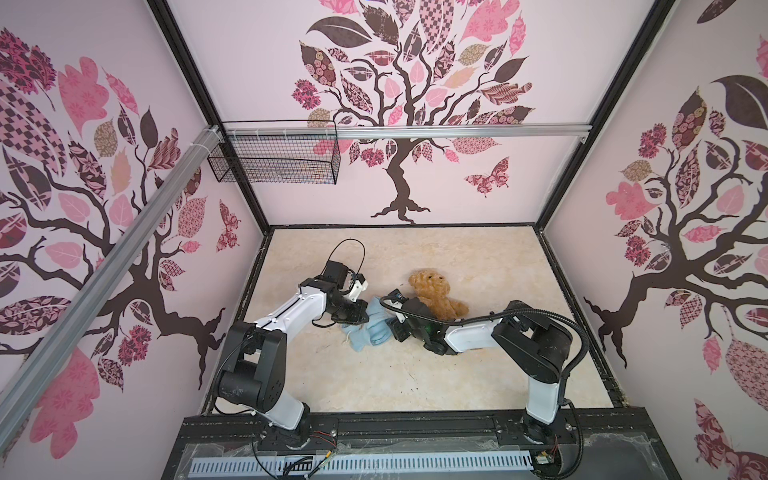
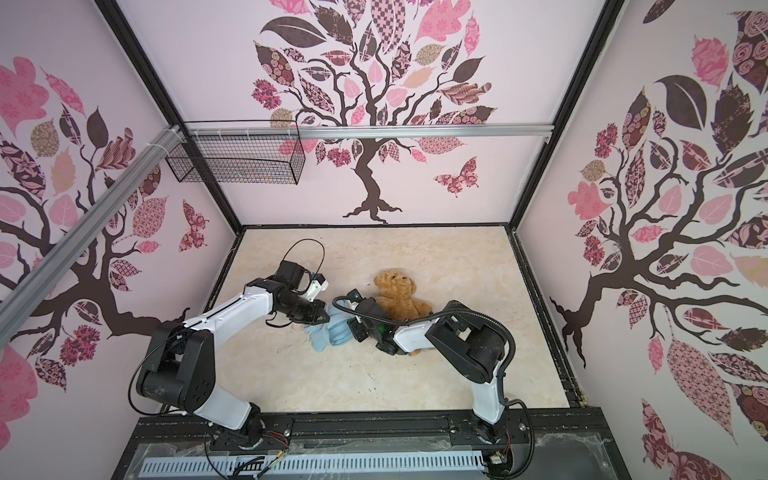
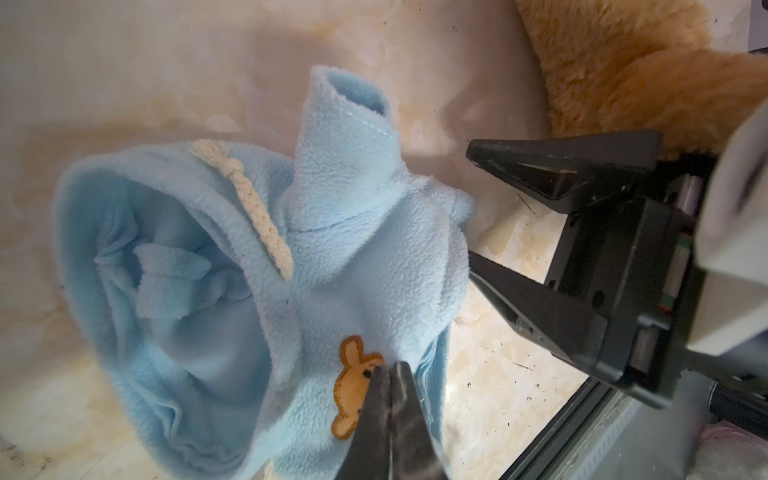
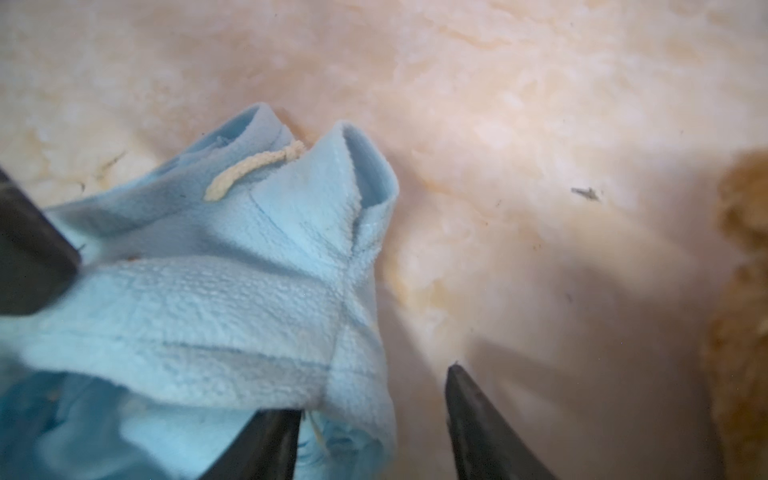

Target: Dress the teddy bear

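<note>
Lab robot cell — black frame (image 1: 183,62), tree-decal walls (image 1: 257,50), base rail (image 1: 415,430).

Item: teddy bear (image 1: 436,293) (image 2: 400,296)
Look: golden-brown shaggy plush, round ears, dark eyes
Pose: lying, face upward, head farthest away
Place: middle of tabletop (image 1: 478,257)

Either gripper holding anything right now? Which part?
Left gripper pinches the blue shirt at its front, beside the orange bear patch. Right gripper is open at the shirt's edge, gripping nothing yet.

Both top views look down on the whole table (image 1: 415,374); both wrist views, close in, share shirt (image 3: 332,249) and bear (image 3: 623,62).
</note>
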`<action>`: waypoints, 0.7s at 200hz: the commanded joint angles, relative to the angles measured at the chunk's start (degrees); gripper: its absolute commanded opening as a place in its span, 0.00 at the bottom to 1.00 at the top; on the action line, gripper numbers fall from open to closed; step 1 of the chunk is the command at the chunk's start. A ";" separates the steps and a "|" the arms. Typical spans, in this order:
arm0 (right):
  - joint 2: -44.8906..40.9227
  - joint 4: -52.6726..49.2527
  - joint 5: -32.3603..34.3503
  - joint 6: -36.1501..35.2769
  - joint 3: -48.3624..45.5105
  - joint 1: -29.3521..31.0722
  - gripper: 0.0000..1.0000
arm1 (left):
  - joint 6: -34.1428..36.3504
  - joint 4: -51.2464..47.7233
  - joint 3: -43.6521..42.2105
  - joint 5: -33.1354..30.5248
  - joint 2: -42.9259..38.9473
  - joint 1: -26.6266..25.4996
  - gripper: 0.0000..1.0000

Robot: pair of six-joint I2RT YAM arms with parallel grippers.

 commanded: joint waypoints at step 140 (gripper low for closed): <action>-6.21 -1.69 -24.78 24.77 0.04 -5.13 0.01 | 5.76 7.45 -8.12 -15.07 -10.77 -8.94 0.70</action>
